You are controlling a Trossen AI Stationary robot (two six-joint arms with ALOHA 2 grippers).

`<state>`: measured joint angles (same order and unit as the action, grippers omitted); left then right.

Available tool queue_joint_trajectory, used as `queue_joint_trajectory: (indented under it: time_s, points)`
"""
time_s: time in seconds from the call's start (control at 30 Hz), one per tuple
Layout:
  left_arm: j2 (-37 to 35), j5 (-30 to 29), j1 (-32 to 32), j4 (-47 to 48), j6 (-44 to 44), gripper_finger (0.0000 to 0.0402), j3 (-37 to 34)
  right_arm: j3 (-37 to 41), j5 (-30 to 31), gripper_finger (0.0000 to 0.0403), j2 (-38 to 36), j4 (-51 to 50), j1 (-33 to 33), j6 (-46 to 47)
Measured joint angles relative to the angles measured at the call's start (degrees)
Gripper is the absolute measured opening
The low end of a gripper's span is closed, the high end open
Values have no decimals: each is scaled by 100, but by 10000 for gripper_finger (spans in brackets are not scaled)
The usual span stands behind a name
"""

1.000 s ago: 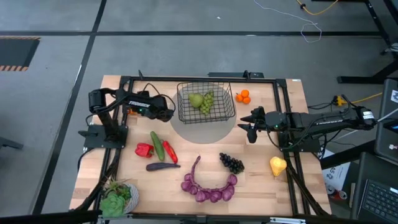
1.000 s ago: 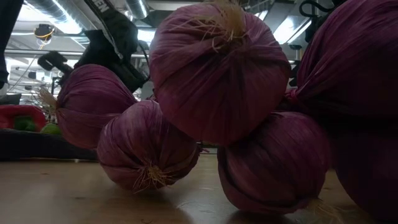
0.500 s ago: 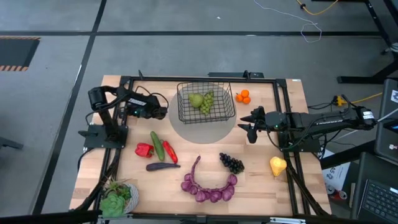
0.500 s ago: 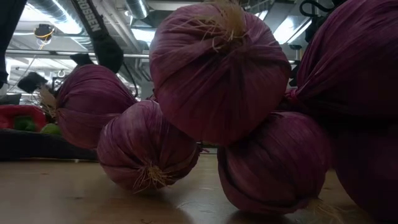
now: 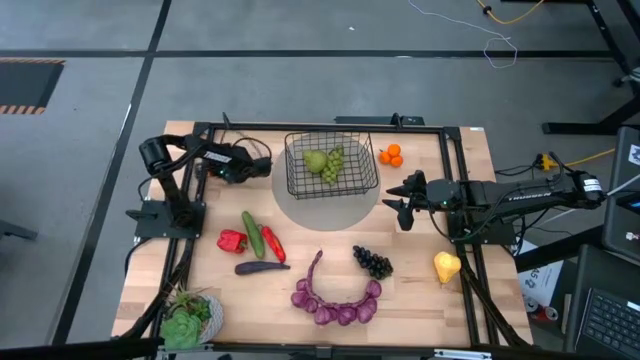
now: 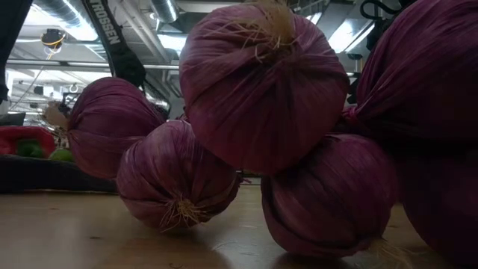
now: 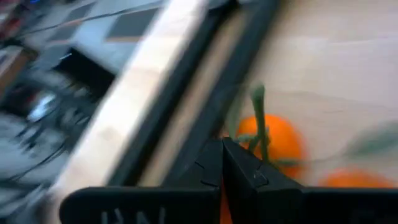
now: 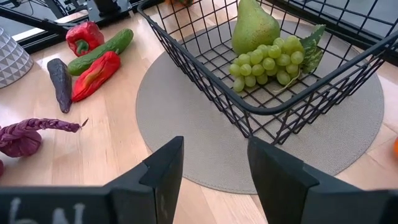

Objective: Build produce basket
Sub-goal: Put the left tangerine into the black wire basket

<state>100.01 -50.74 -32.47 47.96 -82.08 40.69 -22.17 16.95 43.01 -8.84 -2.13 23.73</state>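
The black wire basket [image 5: 332, 165] stands on a round grey mat and holds a green pear [image 8: 255, 28] and green grapes [image 8: 267, 65]. My left gripper [image 5: 266, 166] is shut, holding an orange bunch by its thin green stem, just left of the basket. Its wrist view shows blurred oranges [image 7: 273, 140] beyond the fingertips. In the high view other oranges [image 5: 390, 155] lie right of the basket. My right gripper [image 5: 396, 203] hangs open near the basket's right front corner, with nothing between its fingers [image 8: 165, 165]. Peppers [image 5: 232, 240], cucumber [image 5: 253, 234], aubergine [image 5: 262, 267], purple string [image 5: 335, 300], dark grapes [image 5: 372, 262] and yellow pear [image 5: 446, 266] lie on the table.
A potted leafy green [image 5: 188, 318] stands at the near left corner. A black rail frame [image 5: 320, 126] runs along the table's far edge and its sides. The purple string's bulbs [image 6: 261, 90] fill most of the low view.
My left gripper has swung away from the basket's left front corner toward the table's far edge. It has also sunk: in the low view it drops behind the purple bulbs. My right arm has kept still, and of the produce only the held oranges have moved.
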Motion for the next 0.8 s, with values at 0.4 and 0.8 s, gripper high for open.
queue_joint_trajectory:
  time_s: [0.4, 0.8]
  points:
    - [18, 1238, 921, 104, 872, 5, 732, 0, -3, 181, 1, 0, 0, 151]
    - [18, 1625, 1685, 1109, 441, 8, 1018, 0, -4, 181, 1, 0, 0, 153]
